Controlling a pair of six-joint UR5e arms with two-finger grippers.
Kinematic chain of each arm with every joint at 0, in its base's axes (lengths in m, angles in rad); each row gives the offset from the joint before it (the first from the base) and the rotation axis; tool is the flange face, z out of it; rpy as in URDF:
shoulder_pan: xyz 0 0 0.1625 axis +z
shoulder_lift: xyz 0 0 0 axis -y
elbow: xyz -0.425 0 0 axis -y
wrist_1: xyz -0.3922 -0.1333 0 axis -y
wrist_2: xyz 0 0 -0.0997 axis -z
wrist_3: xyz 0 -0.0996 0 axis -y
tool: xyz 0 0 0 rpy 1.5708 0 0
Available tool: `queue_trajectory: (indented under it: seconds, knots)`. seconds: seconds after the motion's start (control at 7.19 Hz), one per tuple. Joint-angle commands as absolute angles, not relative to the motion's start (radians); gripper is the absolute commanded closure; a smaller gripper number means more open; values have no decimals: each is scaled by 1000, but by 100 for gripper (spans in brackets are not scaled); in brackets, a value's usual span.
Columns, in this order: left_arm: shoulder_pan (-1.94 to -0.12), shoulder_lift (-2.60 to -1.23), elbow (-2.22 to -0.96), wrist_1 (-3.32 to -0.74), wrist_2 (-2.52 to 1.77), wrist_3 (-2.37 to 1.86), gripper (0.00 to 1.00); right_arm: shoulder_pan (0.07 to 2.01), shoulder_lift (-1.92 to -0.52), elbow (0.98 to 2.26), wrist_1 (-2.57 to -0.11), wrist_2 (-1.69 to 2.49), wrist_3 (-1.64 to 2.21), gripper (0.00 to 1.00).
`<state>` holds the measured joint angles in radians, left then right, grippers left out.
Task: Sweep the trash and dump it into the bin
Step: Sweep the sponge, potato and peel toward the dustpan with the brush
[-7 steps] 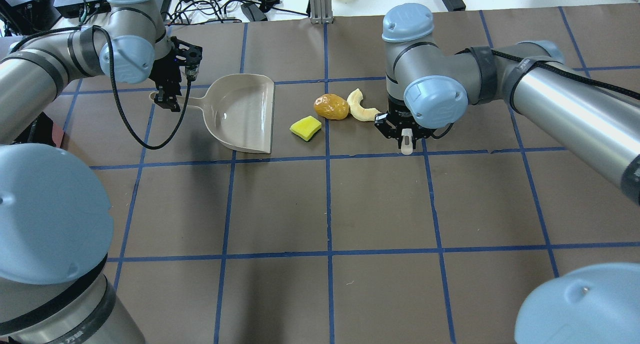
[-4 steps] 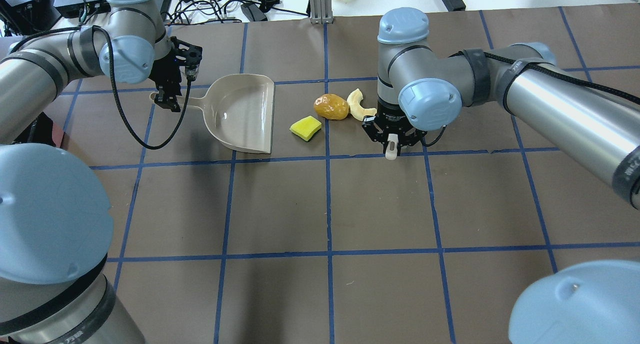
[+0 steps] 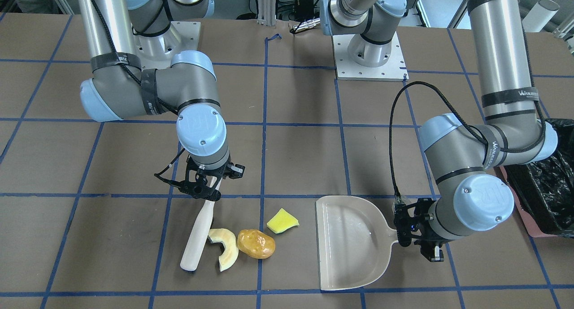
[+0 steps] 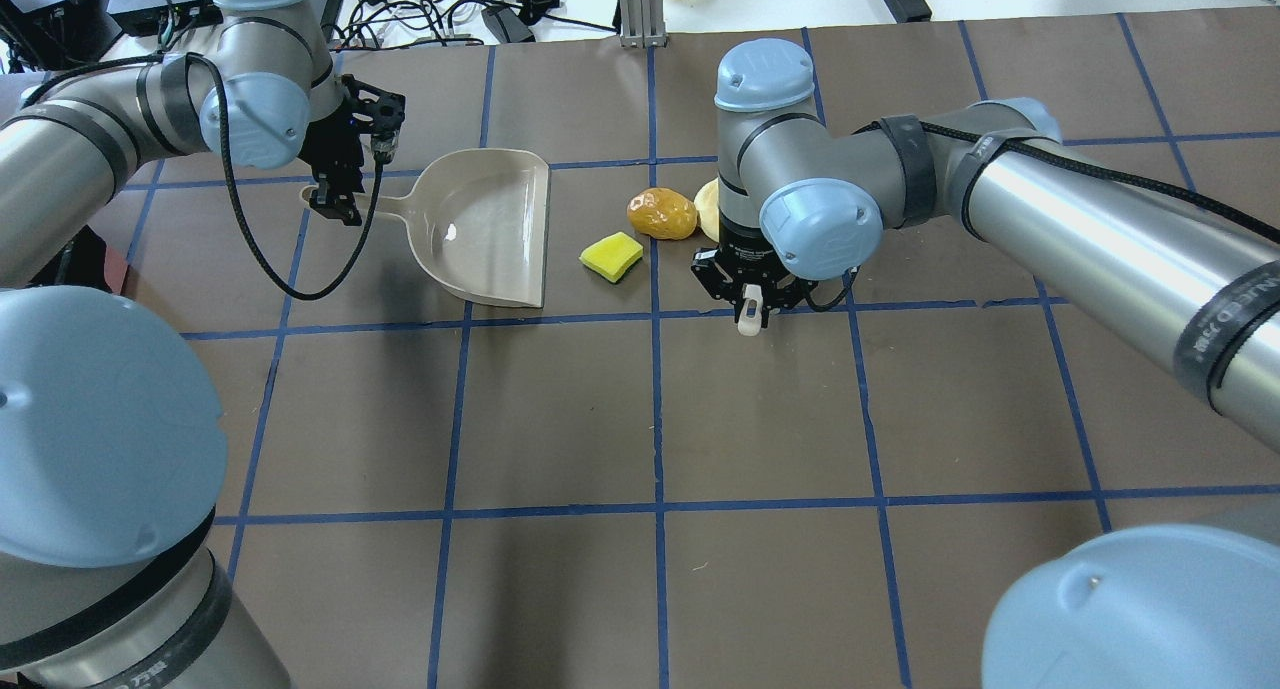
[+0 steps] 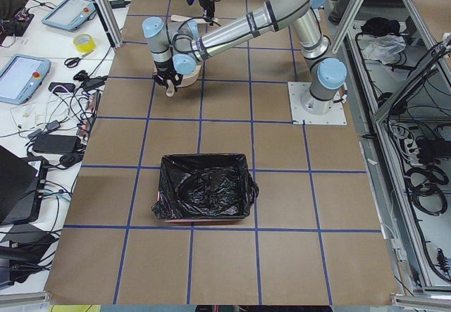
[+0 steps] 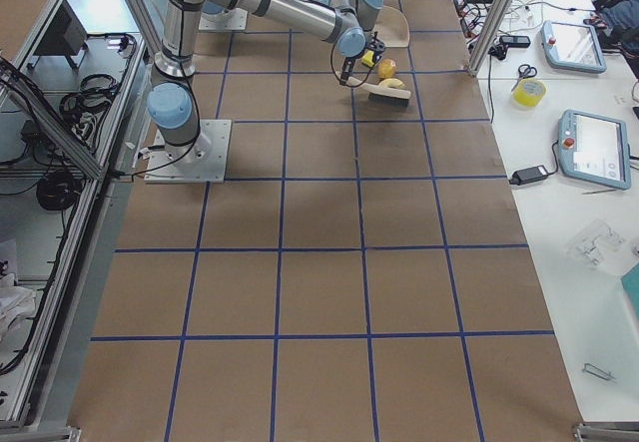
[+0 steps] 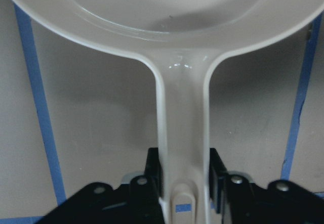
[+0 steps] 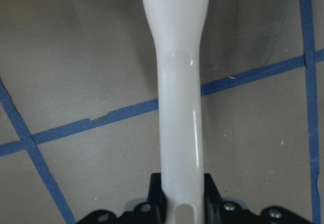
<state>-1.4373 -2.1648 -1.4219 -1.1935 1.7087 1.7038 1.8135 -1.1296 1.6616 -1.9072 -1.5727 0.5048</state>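
Note:
My right gripper [image 3: 205, 191] is shut on the handle of a white brush [image 3: 196, 239], whose far end rests on the table beside the pale cream rind [image 3: 227, 248]. The rind touches the amber-brown potato-like lump [image 3: 256, 243]. The yellow-green sponge wedge [image 3: 282, 221] lies between them and the beige dustpan [image 3: 347, 244]. My left gripper [image 3: 410, 237] is shut on the dustpan's handle [image 7: 182, 128], with the pan tilted, its front lip on the table. In the overhead view my right wrist hides most of the rind [image 4: 706, 207]. The pink bin with its black bag [image 3: 545, 197] stands beyond my left arm.
The table is brown paper with blue tape grid lines. Cables and devices lie past the far edge [image 4: 440, 14]. The bin [image 5: 204, 196] stands alone at the left end of the table. A metal post [image 4: 640, 9] stands at the far edge.
My right gripper has moved left with the brush toward the trash, and its wrist now covers most of the rind in the overhead view. The left arm and dustpan have not moved.

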Motion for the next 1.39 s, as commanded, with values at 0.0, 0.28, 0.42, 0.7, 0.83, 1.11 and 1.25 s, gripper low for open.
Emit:
queue_trajectory:
  seconds: [0.0,0.28,0.42,0.7,0.83,1.11,1.25]
  knots:
    - [-1437,-2164,-1427,-1193,1704,1703,100,1847,-1115,1626,-1896,-1571,522,100]
    - [-1437,-2164,-1427,-1193,1704,1703,100,1893,-1091,1606,-1896,-1562,532,100]
    - [-1437,-2164,-1428,-1193,1704,1703,100,1893,-1089,1606,-1878,-1507,535,100]
    - [-1437,-2164,-1428,-1192,1703,1703,100,1899,-1089,1606,-1881,-1449,561,100]
    - [-1437,-2164,-1430,-1192,1703,1703,100,1905,-1080,1602,-1888,-1442,589,100]
    - [-1437,-2164,-1431,-1192,1703,1703,100,1945,-1048,1545,-1890,-1411,658,100]
    - [-1437,-2164,-1431,-1190,1703,1703,100,1963,-1020,1505,-1888,-1411,687,100]
